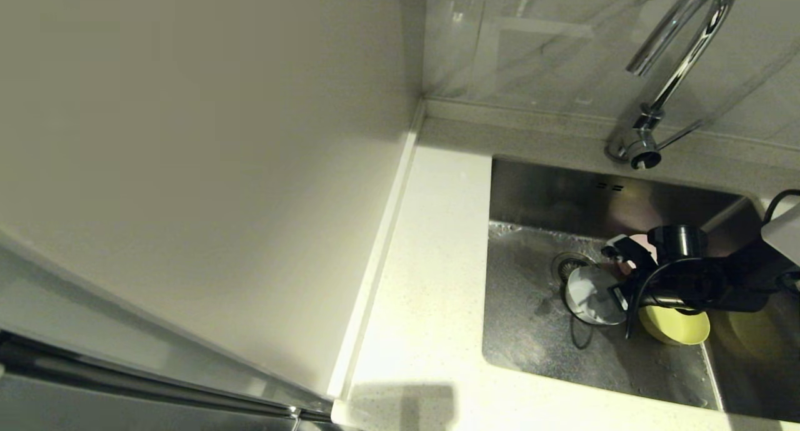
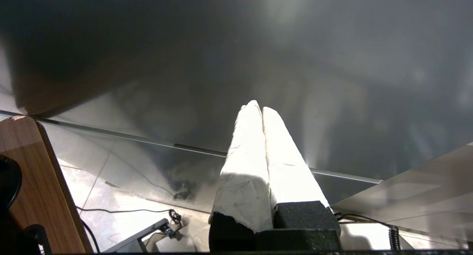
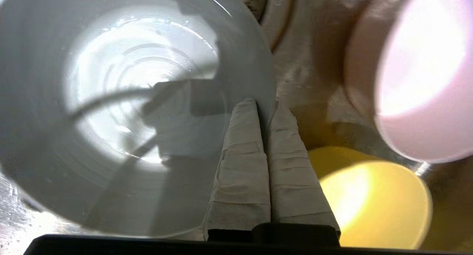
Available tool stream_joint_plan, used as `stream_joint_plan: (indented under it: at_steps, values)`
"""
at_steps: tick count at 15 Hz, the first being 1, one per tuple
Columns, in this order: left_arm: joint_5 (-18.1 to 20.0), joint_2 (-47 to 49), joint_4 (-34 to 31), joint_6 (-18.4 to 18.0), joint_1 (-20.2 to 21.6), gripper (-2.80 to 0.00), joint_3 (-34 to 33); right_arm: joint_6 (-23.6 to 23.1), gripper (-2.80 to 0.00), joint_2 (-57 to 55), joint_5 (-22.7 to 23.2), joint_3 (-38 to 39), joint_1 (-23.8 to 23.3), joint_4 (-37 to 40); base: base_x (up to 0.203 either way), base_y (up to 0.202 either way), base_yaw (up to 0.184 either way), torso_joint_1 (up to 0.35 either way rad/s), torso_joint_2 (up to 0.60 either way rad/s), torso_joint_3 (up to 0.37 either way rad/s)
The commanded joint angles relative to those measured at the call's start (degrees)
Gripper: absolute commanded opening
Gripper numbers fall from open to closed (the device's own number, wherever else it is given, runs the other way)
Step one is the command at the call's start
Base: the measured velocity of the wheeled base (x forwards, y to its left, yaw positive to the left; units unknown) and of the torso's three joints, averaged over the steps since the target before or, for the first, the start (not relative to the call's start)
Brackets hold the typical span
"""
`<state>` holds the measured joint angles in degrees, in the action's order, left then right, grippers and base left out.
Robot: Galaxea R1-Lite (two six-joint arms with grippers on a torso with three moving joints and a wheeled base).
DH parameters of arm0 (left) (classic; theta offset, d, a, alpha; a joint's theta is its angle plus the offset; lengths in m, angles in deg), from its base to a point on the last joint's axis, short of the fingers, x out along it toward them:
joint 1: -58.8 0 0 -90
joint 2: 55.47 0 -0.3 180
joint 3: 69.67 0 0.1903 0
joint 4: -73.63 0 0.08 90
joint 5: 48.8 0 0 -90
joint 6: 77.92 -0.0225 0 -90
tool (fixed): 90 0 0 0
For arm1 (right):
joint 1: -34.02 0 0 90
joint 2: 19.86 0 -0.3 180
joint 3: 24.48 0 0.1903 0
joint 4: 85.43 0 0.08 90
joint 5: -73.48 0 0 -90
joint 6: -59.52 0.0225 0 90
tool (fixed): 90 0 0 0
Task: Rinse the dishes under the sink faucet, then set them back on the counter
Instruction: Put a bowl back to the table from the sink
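In the sink [image 1: 531, 193], right tool [image 3: 266, 105] pinched on white bowl [image 3: 111, 111] rim, ready to lift for rinsing

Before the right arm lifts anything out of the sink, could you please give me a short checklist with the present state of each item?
1. Right gripper shut on the blue-white bowl rim: ok.
2. Pink bowl apart from the fingers: ok.
3. Yellow-green bowl apart from the gripped bowl: cannot tell.
4. Faucet spout clear above the sink: ok.
5. Water running: no.
6. Left gripper parked, shut, away from the sink: ok.
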<state>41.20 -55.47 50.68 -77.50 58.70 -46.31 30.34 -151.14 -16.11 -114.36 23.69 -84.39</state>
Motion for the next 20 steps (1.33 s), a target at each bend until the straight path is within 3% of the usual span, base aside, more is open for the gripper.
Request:
stream_joint_plan:
  at_steps: [1, 4, 8, 14, 20]
  values:
    - [0.0, 0.0, 0.02, 0.02, 0.01, -2.8, -0.18, -0.24, -2.8, 0.91, -0.06, 0.2, -0.3, -0.09, 0.0, 0.0, 0.0, 0.0, 0.0, 0.0]
    - [0.0, 0.0, 0.02, 0.02, 0.01, -2.8, -0.18, -0.22, -2.8, 2.73, -0.09, 0.56, -0.94, -0.43, 0.0, 0.0, 0.0, 0.0, 0.0, 0.0]
    - [0.0, 0.0, 0.02, 0.02, 0.01, -2.8, -0.18, -0.28, -2.8, 7.46, -3.39, 2.98, -2.6, -5.96, 0.0, 0.0, 0.0, 0.0, 0.0, 0.0]
    - [0.0, 0.0, 0.02, 0.02, 0.01, -2.8, -0.09, -0.21, -2.8, 19.92, -3.52, 13.42, -7.01, -6.34, 0.0, 0.0, 0.0, 0.0, 0.0, 0.0]
    - [0.0, 0.0, 0.02, 0.02, 0.01, -2.8, -0.18, 0.96, -2.8, 31.01, -3.5, 17.26, -17.38, -9.33, 0.0, 0.0, 0.0, 0.0, 0.0, 0.0]
